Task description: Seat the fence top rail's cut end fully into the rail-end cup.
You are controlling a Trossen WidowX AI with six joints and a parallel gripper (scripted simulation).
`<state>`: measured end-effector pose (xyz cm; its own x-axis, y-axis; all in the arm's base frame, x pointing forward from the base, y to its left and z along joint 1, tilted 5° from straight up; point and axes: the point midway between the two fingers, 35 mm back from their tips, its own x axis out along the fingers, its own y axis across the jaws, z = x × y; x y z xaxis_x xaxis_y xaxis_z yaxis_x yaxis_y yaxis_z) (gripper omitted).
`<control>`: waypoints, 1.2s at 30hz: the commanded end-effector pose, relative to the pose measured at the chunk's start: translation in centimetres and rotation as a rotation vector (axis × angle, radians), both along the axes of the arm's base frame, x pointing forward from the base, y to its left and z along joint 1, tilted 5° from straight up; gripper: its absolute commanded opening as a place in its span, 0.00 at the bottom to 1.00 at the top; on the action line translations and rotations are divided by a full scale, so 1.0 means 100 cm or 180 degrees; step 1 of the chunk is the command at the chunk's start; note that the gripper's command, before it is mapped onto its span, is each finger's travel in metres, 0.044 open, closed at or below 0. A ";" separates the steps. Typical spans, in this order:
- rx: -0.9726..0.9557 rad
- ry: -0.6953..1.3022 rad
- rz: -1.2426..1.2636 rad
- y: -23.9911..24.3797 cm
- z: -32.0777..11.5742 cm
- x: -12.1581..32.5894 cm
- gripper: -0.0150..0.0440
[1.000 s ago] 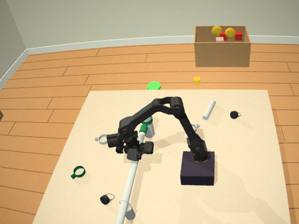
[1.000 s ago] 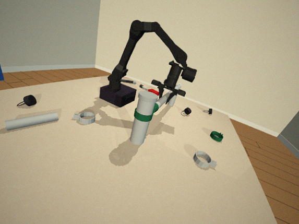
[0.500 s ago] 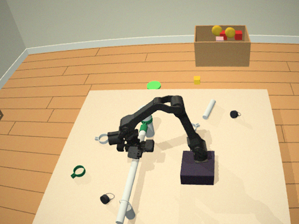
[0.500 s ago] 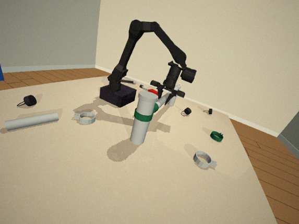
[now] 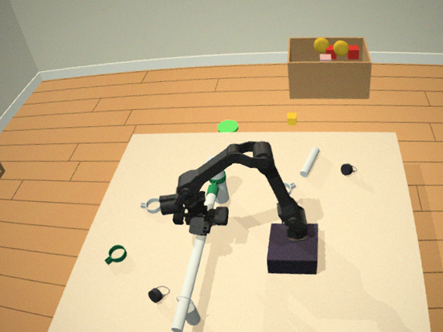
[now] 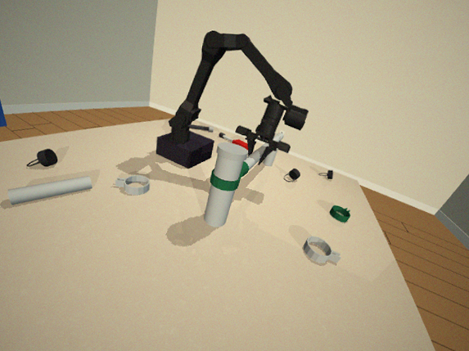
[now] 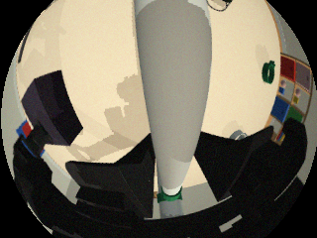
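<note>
I see cardboard box (image 5: 328,80) on floor by far wall, yellow balls (image 5: 321,44) and red blocks (image 5: 352,51) inside. Green disc (image 5: 227,126), yellow cube (image 5: 291,118) beyond mat (image 5: 361,248) edge. Loose short pipe (image 5: 309,161), spare green band (image 5: 115,254) on mat.
</note>
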<state>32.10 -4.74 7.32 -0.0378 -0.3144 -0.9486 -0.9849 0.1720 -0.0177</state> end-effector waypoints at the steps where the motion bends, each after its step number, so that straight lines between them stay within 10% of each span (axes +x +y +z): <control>1: -0.0033 -0.0002 -0.0002 -0.003 0.002 -0.001 0.25; 36: -0.0022 0.0003 -0.0010 -0.001 0.002 -0.001 0.25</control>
<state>32.10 -4.75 7.32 -0.0379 -0.3142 -0.9486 -0.9849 0.1721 -0.0176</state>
